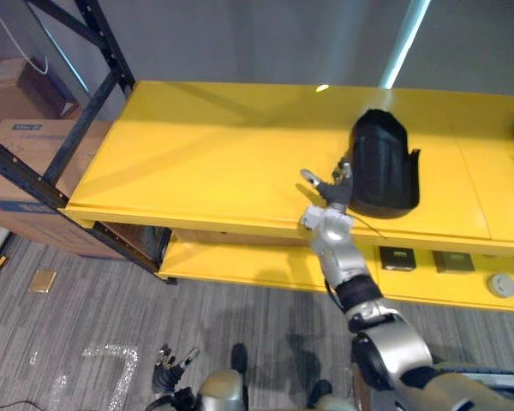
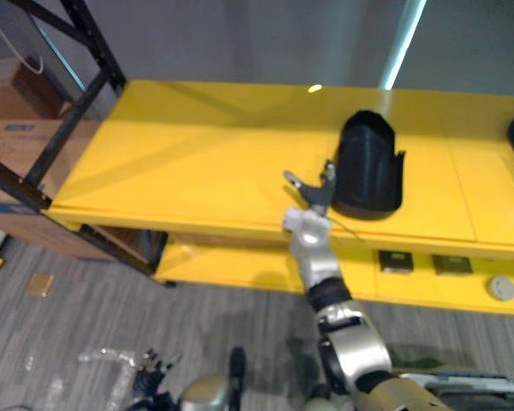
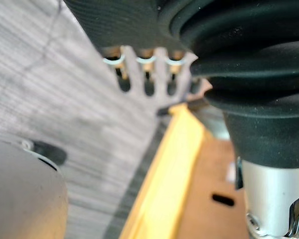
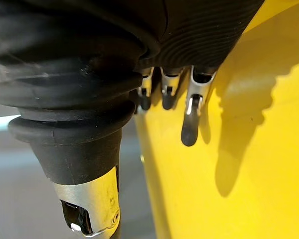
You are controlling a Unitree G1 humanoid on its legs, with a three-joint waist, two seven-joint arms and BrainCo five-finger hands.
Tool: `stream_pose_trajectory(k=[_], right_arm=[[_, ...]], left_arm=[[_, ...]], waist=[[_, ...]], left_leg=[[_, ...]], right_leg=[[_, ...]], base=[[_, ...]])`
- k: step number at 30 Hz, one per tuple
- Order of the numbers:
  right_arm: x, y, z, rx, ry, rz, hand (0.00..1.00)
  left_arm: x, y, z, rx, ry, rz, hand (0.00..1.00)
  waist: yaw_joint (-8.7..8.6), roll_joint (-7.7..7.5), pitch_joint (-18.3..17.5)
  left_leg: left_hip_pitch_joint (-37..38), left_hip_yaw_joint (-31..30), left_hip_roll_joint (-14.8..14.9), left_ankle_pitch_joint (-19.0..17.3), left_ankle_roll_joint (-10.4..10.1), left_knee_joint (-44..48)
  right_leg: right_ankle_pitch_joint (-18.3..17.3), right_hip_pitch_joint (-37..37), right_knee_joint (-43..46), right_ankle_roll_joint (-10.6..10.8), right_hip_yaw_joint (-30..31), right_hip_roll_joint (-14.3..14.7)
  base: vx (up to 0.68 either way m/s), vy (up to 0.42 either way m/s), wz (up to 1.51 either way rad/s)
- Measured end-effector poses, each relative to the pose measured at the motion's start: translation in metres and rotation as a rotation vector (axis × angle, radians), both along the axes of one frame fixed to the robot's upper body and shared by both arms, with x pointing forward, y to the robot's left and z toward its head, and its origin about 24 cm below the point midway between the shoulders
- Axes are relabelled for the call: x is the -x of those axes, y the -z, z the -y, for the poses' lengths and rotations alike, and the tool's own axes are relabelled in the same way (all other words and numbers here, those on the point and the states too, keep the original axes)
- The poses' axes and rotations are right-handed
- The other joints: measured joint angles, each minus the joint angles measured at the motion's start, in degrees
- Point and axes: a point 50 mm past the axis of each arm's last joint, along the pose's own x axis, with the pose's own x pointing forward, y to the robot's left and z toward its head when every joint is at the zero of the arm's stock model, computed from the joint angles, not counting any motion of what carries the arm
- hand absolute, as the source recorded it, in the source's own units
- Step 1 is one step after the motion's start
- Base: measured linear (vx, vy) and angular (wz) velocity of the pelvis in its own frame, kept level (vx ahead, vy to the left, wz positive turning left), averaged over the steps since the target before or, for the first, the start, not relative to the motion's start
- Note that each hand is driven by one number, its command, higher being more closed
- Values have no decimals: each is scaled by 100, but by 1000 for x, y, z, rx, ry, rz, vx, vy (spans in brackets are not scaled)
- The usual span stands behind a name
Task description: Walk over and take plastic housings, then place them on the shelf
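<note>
L hand (image 1: 173,366) low; R hand (image 1: 330,193) splayed beside housing (image 1: 384,163) on shelf (image 1: 206,154).

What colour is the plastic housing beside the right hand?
The plastic housing is black, clearest in the left eye view.

The moulded plastic housing (image 1: 381,163) is plain black, the flat metal shelf (image 1: 214,163) bright yellow, its slanted rack posts (image 1: 86,111) dark. The right hand (image 1: 330,193) is black and silver. The carpeted floor (image 1: 94,308) is grey with fine streaks, the cardboard boxes (image 1: 26,137) brown.
</note>
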Motion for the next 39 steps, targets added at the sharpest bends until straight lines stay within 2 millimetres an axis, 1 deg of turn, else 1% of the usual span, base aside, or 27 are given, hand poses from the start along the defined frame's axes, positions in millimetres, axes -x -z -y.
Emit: stream_pose_trajectory(k=[4, 7, 8, 9, 10, 11, 12, 13, 14, 15, 16, 17, 18, 20, 21, 22, 23, 25, 27, 32, 36, 39], right_arm=[[0, 0, 2, 5, -8, 12, 0], [0, -5, -3, 8, -58, 73, 0], [0, -11, -6, 35, -88, 109, 0], [5, -24, -13, 62, -146, 186, 0], [9, -31, -16, 74, -177, 234, 0], [21, -46, -22, 81, -239, 341, 100], [28, -52, -25, 89, -273, 390, 100], [43, -63, -31, 105, -344, 474, 100], [58, -71, -32, 116, -398, 544, 100], [65, -73, -31, 125, -414, 573, 100], [78, -77, -25, 143, -421, 616, 100], [88, -77, -16, 153, -411, 636, 100], [92, -75, -10, 159, -398, 637, 100], [104, -64, 16, 176, -325, 602, 100], [107, -59, 22, 178, -307, 586, 100], [111, -52, 29, 180, -287, 557, 100], [117, -40, 39, 183, -260, 507, 100], [122, -29, 42, 177, -266, 461, 100], [130, -12, 45, 149, -283, 398, 100], [131, -1, 48, 150, -284, 365, 100], [130, 13, 48, 134, -300, 311, 100], [128, 18, 49, 132, -298, 288, 100]], left_arm=[[0, 0, 0, 1, 1, 0, 0], [1, 1, 0, 2, 1, -4, 0], [0, 1, 0, 3, 4, -4, 0], [0, 1, 0, 3, 5, -5, 0], [0, 1, 0, 3, 5, -5, 0], [0, 1, -1, 2, 6, -4, 0], [0, 1, -1, 1, 6, -4, 0], [1, 1, -3, -5, 7, -6, 0], [1, 0, -6, -13, 11, -6, 0], [1, 0, -7, -15, 12, -6, 0], [2, 0, -10, -21, 4, -7, 0], [2, -1, -12, -25, -6, -5, 0], [2, -1, -14, -29, -9, -4, 0], [3, -2, -19, -43, -30, -4, 0], [3, -2, -20, -46, -39, -2, 0], [4, -2, -21, -50, -46, -1, 0], [7, -2, -21, -54, -46, 3, 0], [6, -3, -21, -57, -42, 6, 0], [6, -3, -21, -59, -41, 12, 0], [5, -4, -21, -64, -28, 21, 0], [4, -5, -25, -79, -5, 20, 0], [4, -5, -26, -82, -4, 19, 0]], waist=[[-1, 12, 7], [-5, 21, 12], [-8, 19, 12], [-14, 20, 12], [-17, 20, 12], [-49, 14, 12], [-85, -1, 19], [-166, -44, 42], [-205, -95, 55], [-211, -122, 55], [-246, -179, 57], [-345, -228, 50], [-376, -258, 57], [-515, -361, 37], [-540, -384, 45], [-571, -409, 46], [-628, -434, 31], [-655, -438, 29], [-660, -441, 28], [-657, -464, 17], [-660, -538, -15], [-646, -561, -18]], left_leg=[[0, 1, -12, 1, 1, -3], [-3, 18, -9, 1, 1, -5], [-15, 61, 16, 2, 3, -2], [-42, 101, 31, 2, 3, -1], [-58, 118, 41, 2, 3, -1], [-103, 141, 66, 2, 2, 0], [-115, 142, 76, 2, 2, 0], [-111, 158, 100, 1, 1, 0], [-111, 231, 130, -1, -2, 0], [-117, 281, 148, -9, -12, 0], [-123, 340, 168, -21, -27, 0], [-146, 382, 174, -24, -29, 0], [-146, 412, 175, -34, -29, 0], [-206, 498, 172, -50, -23, -1], [-209, 554, 174, -56, -15, -1], [-210, 588, 173, -67, -5, -1], [-208, 632, 166, -81, -2, -1], [-208, 674, 167, -88, -3, -1], [-211, 677, 179, -96, -12, -1], [-227, 674, 182, -99, -16, -3], [-308, 663, 172, -96, -14, -1], [-308, 643, 156, -96, -13, 1]], right_leg=[[8, -1, 1, 9, 2, -13], [9, -16, -1, 10, 15, -13], [25, -48, 1, -5, 57, 0], [45, -100, -11, -25, 106, 16], [52, -134, -11, -32, 145, 27], [71, -171, -21, -57, 173, 53], [76, -179, -30, -63, 176, 64], [76, -178, -39, -65, 187, 88], [74, -216, -39, -71, 236, 114], [78, -252, -34, -82, 293, 129], [88, -311, -22, -97, 364, 144], [88, -362, 7, -98, 392, 144], [88, -384, 10, -98, 418, 143], [88, -524, 57, -96, 507, 129], [88, -552, 75, -96, 535, 125], [91, -581, 79, -92, 579, 124], [93, -626, 95, -88, 660, 129], [95, -651, 97, -85, 690, 125], [94, -655, 96, -86, 694, 124], [92, -670, 96, -88, 693, 125], [93, -755, 123, -88, 689, 114], [93, -754, 146, -88, 679, 92]], base=[[0, 0, 0], [2, 3, -2], [13, 6, -13], [18, 7, -16], [28, 2, -15], [28, -7, -8], [35, -18, -6], [27, -26, -10], [17, -27, -18], [14, -21, -31], [7, -14, -28], [8, -10, -25], [-7, 0, -20], [-12, 15, -20], [-6, 23, -18], [7, 24, -24], [17, 24, -23], [17, 12, -12], [0, 0, 0], [0, 0, 0], [1, 3, 1], [6, 18, 4]])
